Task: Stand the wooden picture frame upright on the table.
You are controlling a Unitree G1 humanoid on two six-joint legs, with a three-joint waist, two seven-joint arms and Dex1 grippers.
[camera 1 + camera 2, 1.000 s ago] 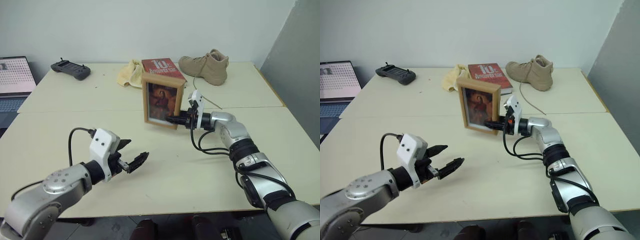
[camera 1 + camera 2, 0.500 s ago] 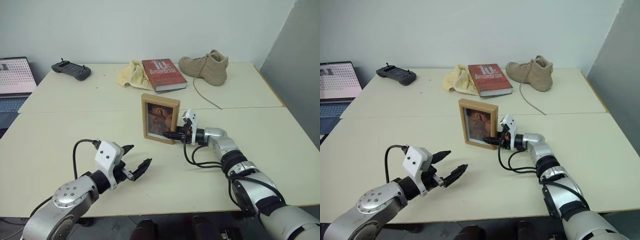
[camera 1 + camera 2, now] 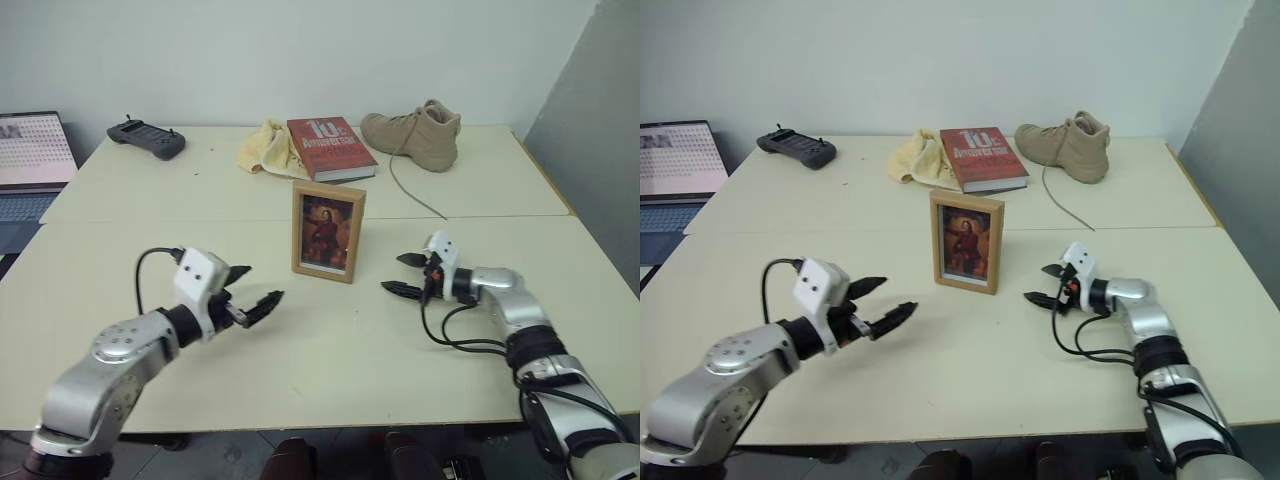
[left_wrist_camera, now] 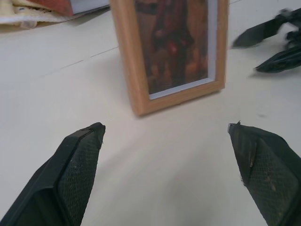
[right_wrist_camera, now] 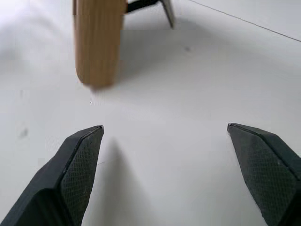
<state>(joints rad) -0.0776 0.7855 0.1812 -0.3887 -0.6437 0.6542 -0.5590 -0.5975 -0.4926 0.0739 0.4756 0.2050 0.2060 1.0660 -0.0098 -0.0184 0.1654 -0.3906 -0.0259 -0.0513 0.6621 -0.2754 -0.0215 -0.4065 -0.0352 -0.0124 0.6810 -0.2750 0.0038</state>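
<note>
Light-wood picture frame (image 3: 328, 232), dark reddish portrait; cream table (image 3: 330, 340); red book (image 3: 329, 147).

L end effector (image 3: 255, 290) & R end effector (image 3: 407, 273) both spread wide, empty — the 2 tips point inward.

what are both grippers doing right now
left gripper: open, holding nothing.
right gripper: open, clear of the wooden picture frame.

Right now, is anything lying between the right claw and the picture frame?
No. Bare table separates the right claw from the wooden picture frame, as the head views show.
</note>
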